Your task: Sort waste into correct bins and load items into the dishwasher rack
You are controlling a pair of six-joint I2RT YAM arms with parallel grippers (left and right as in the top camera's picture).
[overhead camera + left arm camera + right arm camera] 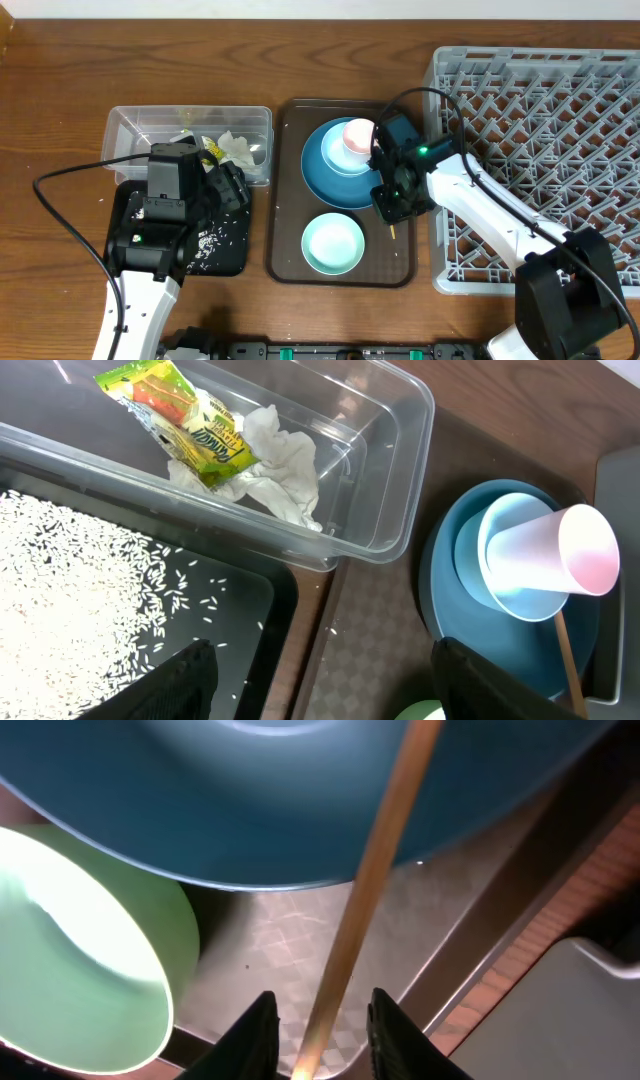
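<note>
Dark fingertips [255,1030] of the right gripper [318,1025] stand on either side of a wooden chopstick [372,880], with slivers of the brown tray [285,200] showing in the gaps. The stick's lower end is cut off, and it is not yet pinched. Its far part lies on the blue plate [300,810], and the green bowl [70,960] sits just beside, towards the near edge of the worktop [60,80].

The left gripper [330,700] is spread wide with nothing in it, over the black tray [275,595]. The tray holds scattered rice [60,580] and, from overhead, is half hidden under the arm. Just beyond, towards the far left corner, the clear tub [400,480] holds the wrapper [185,420] and the tissue [285,470]. On the plate the light blue bowl [490,575] holds the tipped pink cup [560,550]. The rack [540,150] fills the right edge, partly out of frame.
</note>
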